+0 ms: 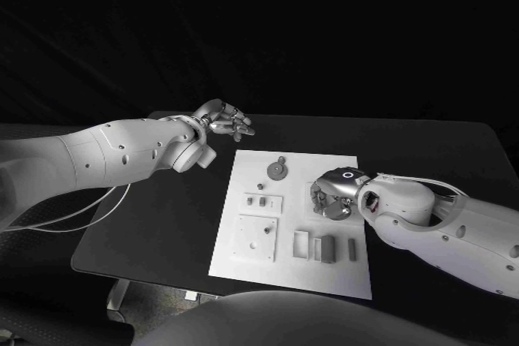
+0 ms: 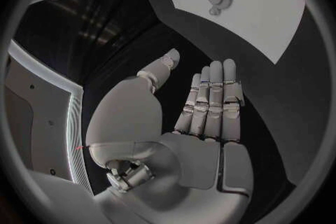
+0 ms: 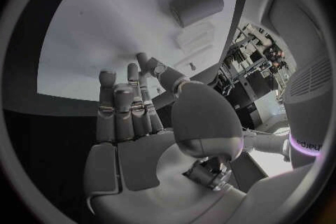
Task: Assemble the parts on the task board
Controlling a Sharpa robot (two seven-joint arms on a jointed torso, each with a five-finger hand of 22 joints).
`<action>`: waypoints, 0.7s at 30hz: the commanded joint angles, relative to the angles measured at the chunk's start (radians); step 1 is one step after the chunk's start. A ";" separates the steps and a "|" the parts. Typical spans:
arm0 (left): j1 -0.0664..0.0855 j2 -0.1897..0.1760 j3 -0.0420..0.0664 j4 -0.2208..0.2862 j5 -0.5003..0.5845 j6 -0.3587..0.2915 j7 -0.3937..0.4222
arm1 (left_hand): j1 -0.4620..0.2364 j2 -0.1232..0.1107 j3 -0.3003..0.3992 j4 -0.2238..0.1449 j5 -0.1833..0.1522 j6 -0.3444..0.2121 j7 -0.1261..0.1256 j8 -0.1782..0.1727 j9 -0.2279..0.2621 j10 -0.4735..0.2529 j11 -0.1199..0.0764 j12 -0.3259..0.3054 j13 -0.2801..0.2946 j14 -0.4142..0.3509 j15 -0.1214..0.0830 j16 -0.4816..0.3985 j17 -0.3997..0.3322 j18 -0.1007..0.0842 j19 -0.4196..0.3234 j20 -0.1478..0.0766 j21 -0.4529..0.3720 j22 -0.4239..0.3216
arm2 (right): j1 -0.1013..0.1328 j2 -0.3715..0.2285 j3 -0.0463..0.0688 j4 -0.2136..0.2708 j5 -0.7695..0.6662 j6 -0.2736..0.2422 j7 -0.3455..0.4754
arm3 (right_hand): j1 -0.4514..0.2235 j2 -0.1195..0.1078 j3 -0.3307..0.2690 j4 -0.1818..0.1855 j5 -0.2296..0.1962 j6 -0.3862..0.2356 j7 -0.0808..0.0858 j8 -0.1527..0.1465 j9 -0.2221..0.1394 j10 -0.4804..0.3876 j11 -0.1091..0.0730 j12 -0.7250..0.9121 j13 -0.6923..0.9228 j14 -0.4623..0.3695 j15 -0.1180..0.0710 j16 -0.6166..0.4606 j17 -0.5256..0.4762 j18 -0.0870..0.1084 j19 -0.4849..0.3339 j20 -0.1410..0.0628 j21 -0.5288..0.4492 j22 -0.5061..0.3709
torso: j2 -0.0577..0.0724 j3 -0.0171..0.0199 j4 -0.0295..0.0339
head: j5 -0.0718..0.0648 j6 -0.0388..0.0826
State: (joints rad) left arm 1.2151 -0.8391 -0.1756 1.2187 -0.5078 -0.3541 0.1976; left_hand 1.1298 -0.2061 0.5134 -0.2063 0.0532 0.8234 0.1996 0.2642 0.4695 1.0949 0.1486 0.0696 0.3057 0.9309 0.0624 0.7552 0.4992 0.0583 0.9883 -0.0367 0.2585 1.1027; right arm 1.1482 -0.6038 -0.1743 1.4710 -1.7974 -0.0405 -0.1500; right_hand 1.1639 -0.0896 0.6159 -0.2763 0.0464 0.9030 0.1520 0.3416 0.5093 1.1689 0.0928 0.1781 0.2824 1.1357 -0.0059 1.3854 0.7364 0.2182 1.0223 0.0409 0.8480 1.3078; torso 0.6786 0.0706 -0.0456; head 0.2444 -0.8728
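1. Reaching over the right side of the flat white task board (image 1: pixel 290 233), the silver right hand (image 1: pixel 333 200) has its fingers (image 3: pixel 115 109) bent down toward the board in its wrist view, the thumb a little apart, with nothing between them.
2. The silver left hand (image 1: pixel 222 119) hangs over the black table (image 1: pixel 162 226) just beyond the board's far left corner, fingers (image 2: pixel 213 95) extended and close together, thumb out, holding nothing.
3. The small grey parts rest on the board: a round toothed gear (image 1: pixel 279 169) near the far end, two little pegs (image 1: pixel 257 201) on a raised square, and several upright rectangular blocks (image 1: pixel 325 248) toward the near end.
4. To do this step well, the right hand should probably settle on one part, come straight down, and close thumb and finger on opposite faces before lifting, so neighbouring pieces are not knocked.
5. The left hand looks best placed to wait clear of the board, or to steady its edge.
6. What lies under the right palm is covered in the head view; which part it is after cannot be told, and the parts' fine shapes are too small to read.
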 commanded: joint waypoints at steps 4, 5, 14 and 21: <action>0.001 0.003 0.001 0.002 0.007 0.005 0.011 | 0.003 0.002 -0.001 0.006 0.001 -0.006 -0.002 0.001 -0.001 -0.008 0.001 0.000 -0.001 0.006 -0.001 -0.007 0.001 0.013 0.010 0.000 -0.004 0.002 | -0.003 0.010 -0.001 -0.002 -0.018 -0.002 0.012 | 0.000 -0.006 0.021 0.001 0.002 0.009 0.000 0.003 -0.003 0.008 -0.001 0.005 0.001 0.002 -0.010 -0.004 -0.002 0.044 0.008 -0.004 0.003 0.014 | 0.000 0.0000 0.0003 | 0.001 0.000; 0.001 0.003 0.001 0.002 0.007 0.005 0.011 | 0.003 0.002 -0.001 0.006 0.001 -0.006 -0.002 0.001 -0.001 -0.008 0.001 0.000 -0.001 0.006 -0.001 -0.007 0.001 0.013 0.010 0.000 -0.004 0.002 | -0.004 0.011 -0.002 -0.003 -0.019 -0.002 0.012 | -0.001 -0.007 0.022 0.001 0.002 0.009 0.000 0.002 -0.003 0.008 -0.001 0.005 0.001 0.002 -0.010 -0.004 -0.003 0.044 0.008 -0.004 0.003 0.014 | 0.000 0.0000 0.0004 | 0.002 0.000; 0.001 0.003 0.001 0.001 0.007 0.008 0.008 | 0.003 0.002 -0.002 0.006 0.001 -0.006 -0.002 0.001 -0.001 -0.009 0.001 0.000 -0.001 0.006 -0.001 -0.007 0.002 0.013 0.010 0.000 -0.004 0.002 | -0.015 0.020 -0.004 -0.012 -0.021 -0.017 0.011 | -0.006 -0.016 0.028 -0.002 0.002 0.007 0.001 -0.001 -0.005 0.007 0.000 0.002 0.000 0.003 -0.010 -0.005 -0.004 0.044 0.009 -0.005 0.004 0.014 | 0.000 0.0003 0.0008 | 0.004 0.000; 0.001 0.002 0.001 0.001 0.007 0.009 0.007 | 0.003 0.002 -0.002 0.006 0.001 -0.006 -0.002 0.001 -0.001 -0.009 0.002 0.000 -0.001 0.006 -0.001 -0.007 0.002 0.013 0.010 0.000 -0.004 0.002 | -0.015 0.021 -0.004 -0.012 -0.023 -0.021 0.008 | -0.010 -0.024 0.032 -0.004 0.002 0.002 0.003 -0.006 -0.007 0.002 0.002 -0.002 -0.002 0.003 -0.009 -0.005 -0.005 0.044 0.010 -0.005 0.004 0.014 | 0.000 -0.0001 -0.0002 | 0.005 0.000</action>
State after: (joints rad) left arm 1.2151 -0.8381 -0.1755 1.2183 -0.5075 -0.3532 0.1968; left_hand 1.1298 -0.2061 0.5134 -0.2063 0.0532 0.8235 0.1996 0.2642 0.4696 1.0921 0.1512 0.0696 0.3057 0.9309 0.0624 0.7505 0.5001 0.0584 0.9908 -0.0391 0.2582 1.1034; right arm 1.1356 -0.5858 -0.1780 1.4556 -1.8097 -0.0562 -0.1505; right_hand 1.1558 -0.1055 0.6420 -0.2815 0.0464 0.9030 0.1519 0.3417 0.5032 1.1688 0.0927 0.1781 0.2818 1.1363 -0.0123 1.3854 0.7324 0.2183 1.0257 0.0377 0.8480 1.3075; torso 0.6785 0.0707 -0.0452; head 0.2491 -0.8728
